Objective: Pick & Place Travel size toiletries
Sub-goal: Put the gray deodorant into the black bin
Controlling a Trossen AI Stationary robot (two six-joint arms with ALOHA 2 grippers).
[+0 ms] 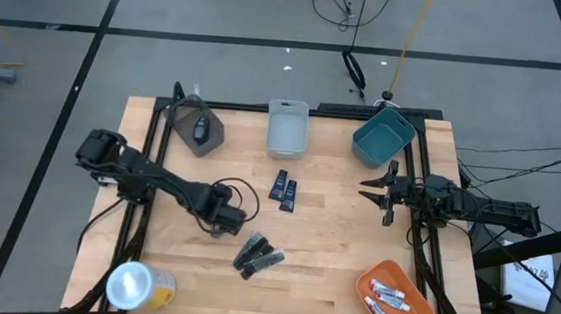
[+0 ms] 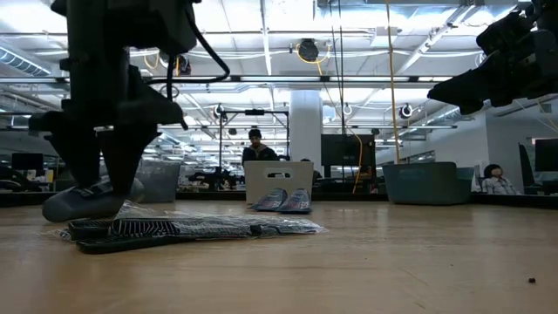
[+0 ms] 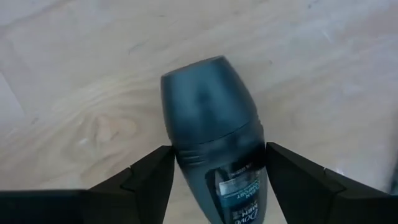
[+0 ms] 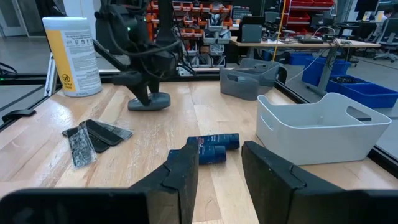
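A dark grey oval piece (image 3: 208, 118), one of the toiletries, lies on its side on the wood. My left gripper (image 3: 219, 155) points down over it, open, one finger on each side of it where cap meets body. The high view shows this gripper (image 1: 218, 217) left of centre. Black sticks in clear wraps (image 1: 258, 254) lie just right of it, and two dark blue packets (image 1: 283, 189) lie farther back. Silvery-white tubes (image 1: 389, 301) lie in the orange bin (image 1: 367, 280). My right gripper (image 1: 373, 189) waits level at the right, open with nothing between its fingers. My left gripper comes from above with its fingers (image 3: 152, 174) across the oval piece, flanking its sides near the cap seam (image 3: 186, 149). Whether the fingers touch those sides cannot be told. The piece lies flat on the table.
A grey bin (image 1: 185, 121) at the back left holds another dark oval piece (image 1: 201, 128). A white bin (image 1: 286, 142) and a teal bin (image 1: 382, 145) stand along the far edge. A yellow roll with a white top (image 1: 138, 286) stands at the near left.
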